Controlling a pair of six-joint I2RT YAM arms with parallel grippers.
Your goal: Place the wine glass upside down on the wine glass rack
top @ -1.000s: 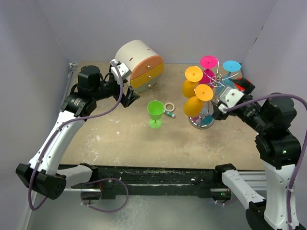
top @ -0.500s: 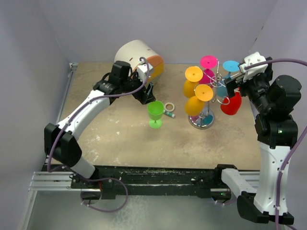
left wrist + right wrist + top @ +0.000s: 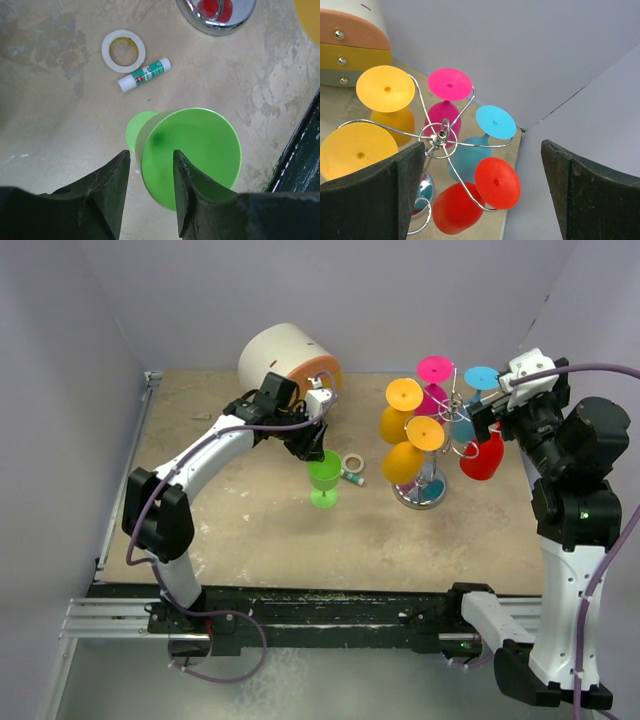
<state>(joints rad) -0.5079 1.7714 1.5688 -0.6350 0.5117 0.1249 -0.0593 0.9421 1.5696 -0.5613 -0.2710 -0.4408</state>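
A green wine glass (image 3: 323, 472) (image 3: 200, 145) stands upright on the table, left of the wine glass rack (image 3: 452, 412) (image 3: 439, 137). My left gripper (image 3: 318, 440) (image 3: 151, 155) hangs over it, open but narrowed. One finger sits inside the bowl and the other outside the rim, with a sliver of gap on the outer side. The chrome rack carries several glasses upside down, among them a red one (image 3: 482, 458) (image 3: 455, 207). My right gripper (image 3: 482, 405) (image 3: 482, 145) is wide open beside the rack's top at the right, holding nothing.
A round drawer unit (image 3: 290, 365) stands behind the left arm. A tape roll (image 3: 353, 462) (image 3: 123, 50) and a glue stick (image 3: 352, 478) (image 3: 144, 75) lie between the green glass and the rack's shiny base (image 3: 420, 495). Walls close in at the back and right.
My left arm swung right from the drawer unit to over the green glass, and its jaws narrowed around the rim. My right arm rose from the rack, leaving the red glass hanging.
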